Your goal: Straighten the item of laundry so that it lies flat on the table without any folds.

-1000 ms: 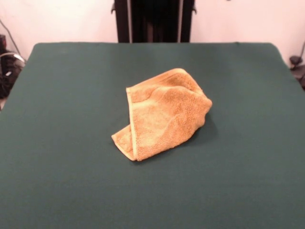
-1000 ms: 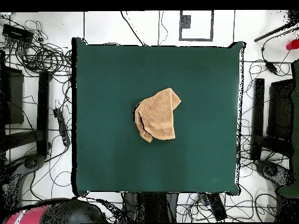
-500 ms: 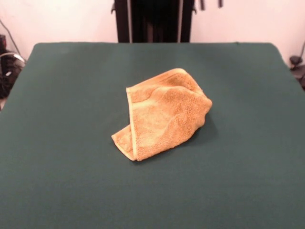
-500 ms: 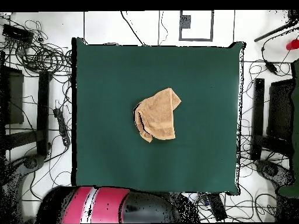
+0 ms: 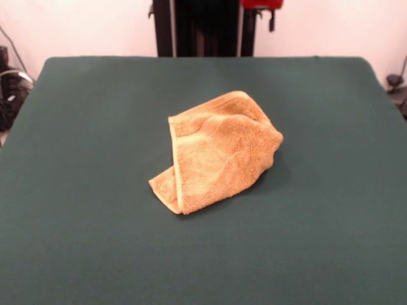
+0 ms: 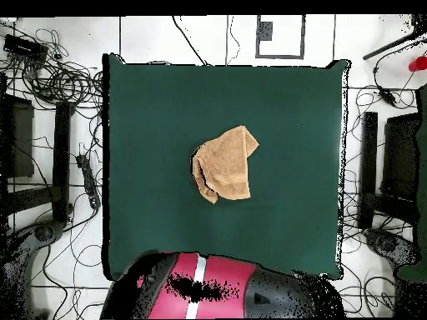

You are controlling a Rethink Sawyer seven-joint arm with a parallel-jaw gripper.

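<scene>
Front view: small orange-tan terry hand towel (image 5: 216, 151) sits roughly mid-surface on the large rectangular surface covered in plain dark green cloth (image 5: 82, 190), crumpled and folded over itself, not flat. One hemmed edge runs down the towel's left side, from its upper left corner to its near tip. A small folded flap sticks out past that hem at the lower left, lying on the cloth. The right side of the towel bulges up into a rounded hump, with a shadow on the cloth just beside it on the right. A creased band crosses the top layer.

Red and black arm (image 5: 261, 5) shows only at the top edge, well behind the towel, beyond the surface's far side, next to the black pedestal (image 5: 203, 27). A dark piece hangs under the red part; cannot tell whether the jaws are wide or narrow. Nothing is touching the towel.

Overhead view: towel (image 6: 225, 163) is near the centre of the green surface (image 6: 150, 108), well apart from every edge. The arm's red and black bulk (image 6: 218, 287) overlaps the surface edge nearest the robot base, well apart from the towel. Cables litter the floor (image 6: 58, 83) beside the surface.
</scene>
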